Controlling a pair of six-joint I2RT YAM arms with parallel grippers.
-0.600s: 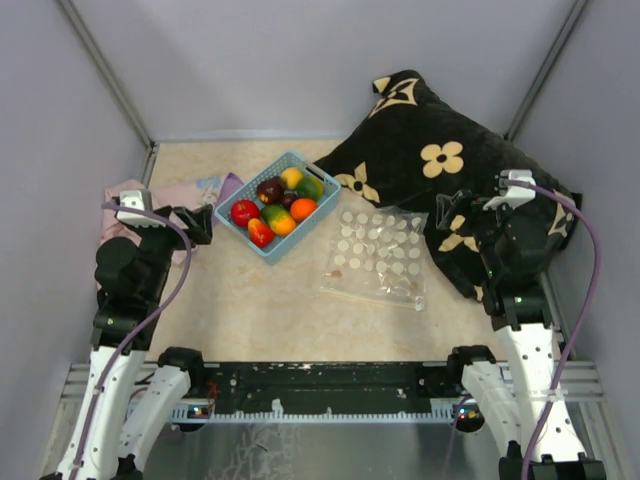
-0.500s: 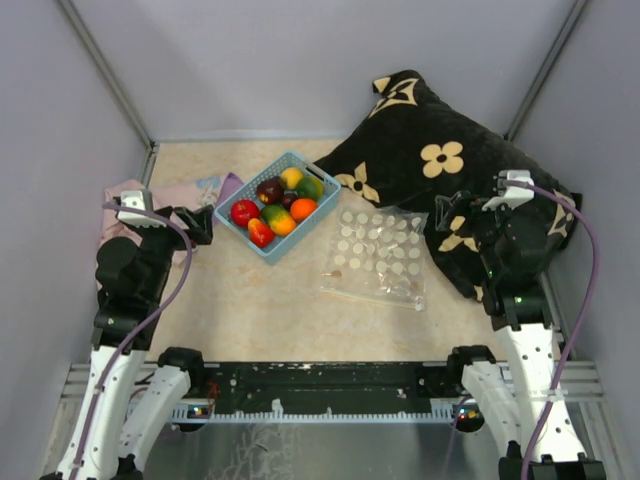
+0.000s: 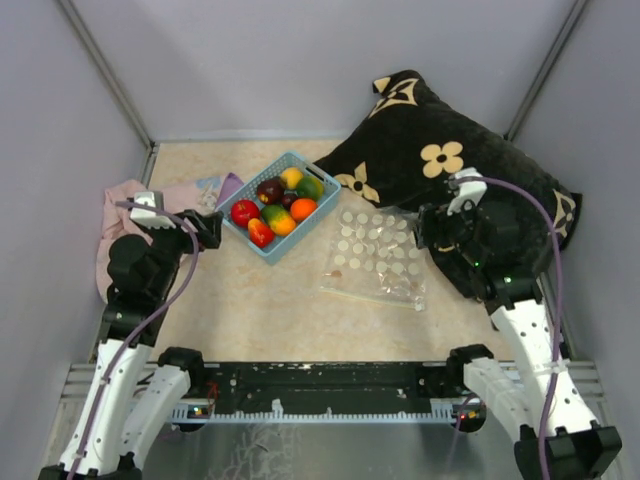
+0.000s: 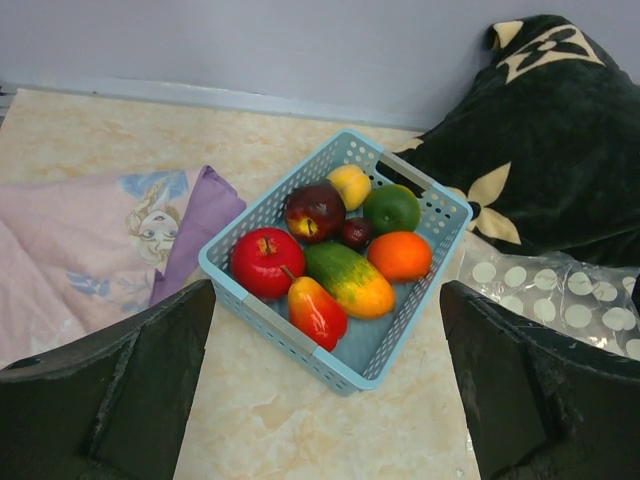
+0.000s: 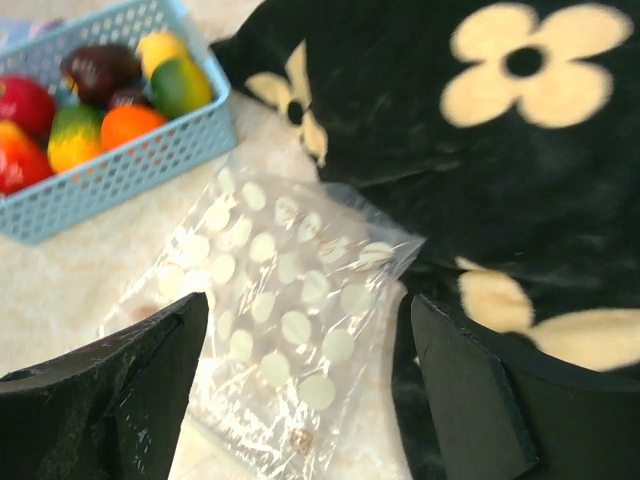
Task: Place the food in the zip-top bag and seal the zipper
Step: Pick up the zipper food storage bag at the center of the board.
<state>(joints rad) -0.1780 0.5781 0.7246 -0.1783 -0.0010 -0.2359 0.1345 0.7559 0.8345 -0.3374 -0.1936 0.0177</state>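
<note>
Nothing bagged yet. All the food [image 3: 275,206] sits in the light-blue basket [image 3: 262,249], at about 11 o'clock on the table [image 3: 260,310]. The zip-top bag [image 3: 378,262] lies flat and looks empty, at 4 o'clock from the basket and apart from it.

Left gripper [image 3: 205,228] has its fingers spread wide and holds nothing; it hangs at 8 o'clock of the basket, aimed at it. Right gripper [image 3: 424,228] is also spread and empty, above the bag's 2 o'clock corner.

Step, as I judge it: get the bag mouth open, then take a first fruit. I cannot tell which edge carries the zipper, so confirm that before pinching. Pinch one film layer only, near a corner, and lift low. For the left arm, the red apple [image 4: 262,262] and the red-yellow pear [image 4: 315,310] are nearest and on top. Come down from above and close across the short axis, since the skins are glossy and could slip.

Room: the black flowered cushion [image 3: 430,150] crowds the bag from 12 to 3 o'clock and touches its corner, so there is little clearance there. The pink printed cloth [image 4: 90,240] sits against the basket at 9 o'clock. Bare tabletop lies at 6 to 7 o'clock of both; best to drag the bag that way. Side walls are close to both arms.
</note>
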